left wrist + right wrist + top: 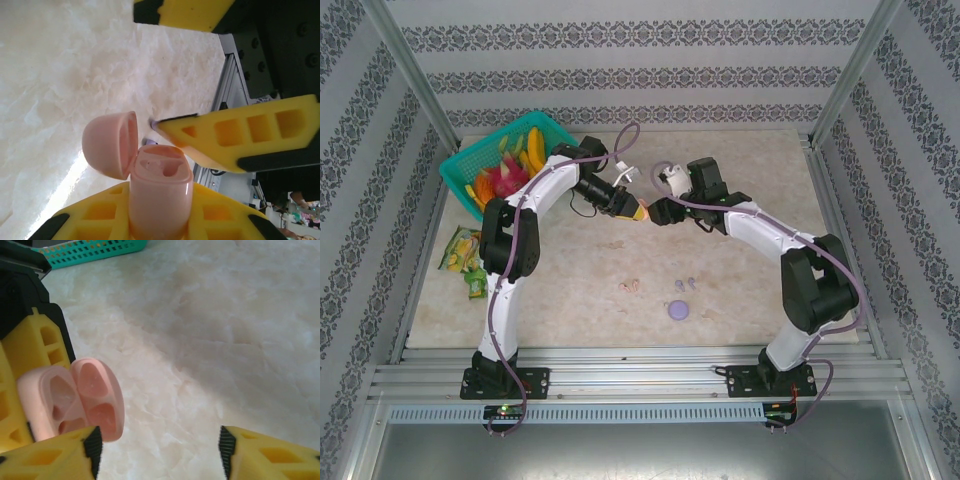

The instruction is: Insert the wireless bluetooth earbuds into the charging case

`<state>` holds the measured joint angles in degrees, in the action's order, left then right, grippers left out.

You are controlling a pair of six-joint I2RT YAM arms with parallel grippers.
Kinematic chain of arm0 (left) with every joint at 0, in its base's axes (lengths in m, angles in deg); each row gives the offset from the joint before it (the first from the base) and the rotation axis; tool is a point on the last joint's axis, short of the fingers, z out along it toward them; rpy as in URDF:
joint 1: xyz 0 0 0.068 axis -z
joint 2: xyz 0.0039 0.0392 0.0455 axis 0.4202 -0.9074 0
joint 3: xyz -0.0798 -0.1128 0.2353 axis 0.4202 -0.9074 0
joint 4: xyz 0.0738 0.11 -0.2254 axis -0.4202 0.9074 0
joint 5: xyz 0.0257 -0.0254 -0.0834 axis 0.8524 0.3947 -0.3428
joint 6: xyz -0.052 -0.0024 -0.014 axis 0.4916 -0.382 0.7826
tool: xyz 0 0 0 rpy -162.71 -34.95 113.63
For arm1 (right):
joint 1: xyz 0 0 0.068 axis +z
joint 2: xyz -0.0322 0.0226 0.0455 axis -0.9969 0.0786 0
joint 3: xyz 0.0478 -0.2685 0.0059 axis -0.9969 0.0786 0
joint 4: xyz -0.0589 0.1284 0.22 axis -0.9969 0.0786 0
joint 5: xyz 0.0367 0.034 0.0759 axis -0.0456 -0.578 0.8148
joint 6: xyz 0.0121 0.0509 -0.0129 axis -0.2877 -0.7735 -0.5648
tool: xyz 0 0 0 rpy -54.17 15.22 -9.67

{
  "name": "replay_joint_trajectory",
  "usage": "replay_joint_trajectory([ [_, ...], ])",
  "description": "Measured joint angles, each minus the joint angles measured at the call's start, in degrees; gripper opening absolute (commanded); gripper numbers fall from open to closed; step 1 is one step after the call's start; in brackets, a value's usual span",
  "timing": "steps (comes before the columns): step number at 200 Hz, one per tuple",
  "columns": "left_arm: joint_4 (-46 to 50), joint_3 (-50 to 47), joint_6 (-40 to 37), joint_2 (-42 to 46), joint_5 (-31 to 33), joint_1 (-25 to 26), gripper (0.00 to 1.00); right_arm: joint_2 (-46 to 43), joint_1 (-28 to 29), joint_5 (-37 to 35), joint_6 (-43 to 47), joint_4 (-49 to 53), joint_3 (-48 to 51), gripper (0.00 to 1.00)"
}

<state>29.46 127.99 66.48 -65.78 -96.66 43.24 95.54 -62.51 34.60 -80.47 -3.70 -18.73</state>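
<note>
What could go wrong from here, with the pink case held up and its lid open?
The right gripper stands open close to the raised lid of the pink charging case; a sideways move might knock the lid shut. The left gripper holds the case off the table by its lower body, so a push could tilt it in the grip.

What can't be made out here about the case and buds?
- Left wrist: inside the pink case it is pink on pink at a shallow angle, so a seated bud cannot be told. Its base is cut off by the bottom edge.
- Right wrist: the case's wells are blurred, too near the lens, above the right gripper.
- Top: loose buds on the table, too small to make out in detail.
</note>
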Motion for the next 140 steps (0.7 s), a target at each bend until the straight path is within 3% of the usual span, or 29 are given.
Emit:
replay_joint_trajectory([
  [42,-2.89,0.0,1.42,0.02,1.44,0.0,0.12,-1.36,-0.39,-0.74,-7.28,-0.42,0.17,0.9],
  [48,-3.52,-0.04,1.7,0.02,1.73,0.0,0.12,-1.46,-0.39,-0.96,-8.5,-0.39,0.2,0.97],
  [140,-15.56,-10.21,7.34,5.42,7.32,-1.64,0.09,-9.16,2.25,-5.95,-26.03,1.86,-0.46,0.98],
])
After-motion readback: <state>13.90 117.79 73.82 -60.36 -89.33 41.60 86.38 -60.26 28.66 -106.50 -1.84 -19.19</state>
